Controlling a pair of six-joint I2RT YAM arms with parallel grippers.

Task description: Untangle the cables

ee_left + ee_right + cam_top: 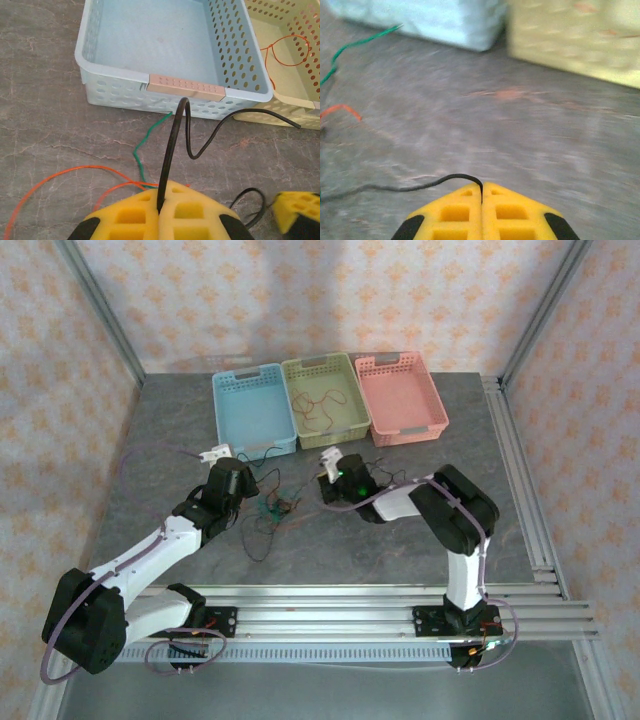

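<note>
While I watch the overhead feed, the cables lie as a loose scribble of thin black, green and red-orange wire on the grey table, between the two arms and just in front of the blue basket. One more red-orange wire is curled inside the yellow-green basket, with the pink basket beside it.

On the left wrist camera, the left gripper has its yellow pads pressed together on a black cable, which rises out of the seam, arches over, dips and runs off to the right. A kinked green strand and a looping red-orange strand rest on the table just behind it.

Over on the blurred right wrist camera, the right gripper is clamped too, a black cable leaving its seam and trailing left.

A tan tab on the blue basket's rim shows rows of dots; I can't read any lettering.
</note>
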